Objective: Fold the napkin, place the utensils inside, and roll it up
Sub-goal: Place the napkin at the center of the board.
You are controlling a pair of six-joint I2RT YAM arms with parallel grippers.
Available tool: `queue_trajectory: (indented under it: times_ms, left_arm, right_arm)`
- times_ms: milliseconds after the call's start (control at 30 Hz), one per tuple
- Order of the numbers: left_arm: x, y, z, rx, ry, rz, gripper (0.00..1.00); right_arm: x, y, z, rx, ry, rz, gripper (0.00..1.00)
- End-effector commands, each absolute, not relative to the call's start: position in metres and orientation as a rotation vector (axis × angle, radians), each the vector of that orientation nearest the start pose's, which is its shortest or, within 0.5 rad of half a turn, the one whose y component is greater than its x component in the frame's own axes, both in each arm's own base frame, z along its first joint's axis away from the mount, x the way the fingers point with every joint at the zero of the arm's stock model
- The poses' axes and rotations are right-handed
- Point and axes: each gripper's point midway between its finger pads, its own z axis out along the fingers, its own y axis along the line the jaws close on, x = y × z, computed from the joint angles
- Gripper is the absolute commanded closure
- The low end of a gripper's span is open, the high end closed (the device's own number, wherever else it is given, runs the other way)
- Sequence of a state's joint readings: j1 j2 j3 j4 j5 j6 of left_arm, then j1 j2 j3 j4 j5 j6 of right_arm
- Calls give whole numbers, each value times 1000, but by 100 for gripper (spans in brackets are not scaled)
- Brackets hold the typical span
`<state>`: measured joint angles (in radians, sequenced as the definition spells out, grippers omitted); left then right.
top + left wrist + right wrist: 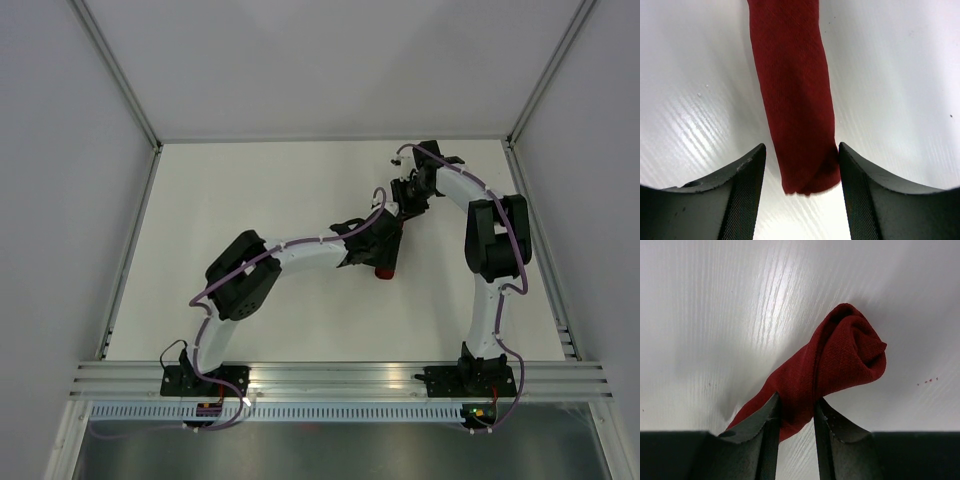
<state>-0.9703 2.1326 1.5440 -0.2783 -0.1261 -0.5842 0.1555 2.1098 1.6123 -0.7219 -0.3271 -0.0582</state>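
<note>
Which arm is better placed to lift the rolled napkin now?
Right, probably. The right tool is shut on the napkin, so it could lift at once. The left tool is open around one end and must close first.

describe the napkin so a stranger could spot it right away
On the white table, look right of centre where the two grippers meet. The napkin lies there rolled into a tight tube, the right gripper pinching it and the left gripper open astride one end. It is the only dark red thing among white and black.
</note>
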Motion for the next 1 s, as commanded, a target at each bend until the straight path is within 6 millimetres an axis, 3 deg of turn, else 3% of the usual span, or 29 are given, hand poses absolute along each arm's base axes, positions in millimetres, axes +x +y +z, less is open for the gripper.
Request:
queue_trajectory:
  times_ms: [0, 267, 533, 967]
  left_arm:
    - [304, -439, 79, 443, 2378, -564, 36]
    - [302, -433, 98, 431, 2337, -587, 36]
    - [301, -428, 117, 429, 2300, -612, 36]
    - [299, -420, 130, 436, 2276, -620, 36]
  right_arm:
    - [450, 115, 38, -367, 2715, 376, 64]
    - [454, 115, 43, -364, 2704, 370, 48]
    - [455, 117, 52, -354, 2692, 380, 43]
    - [455, 116, 67, -357, 2668, 370, 36]
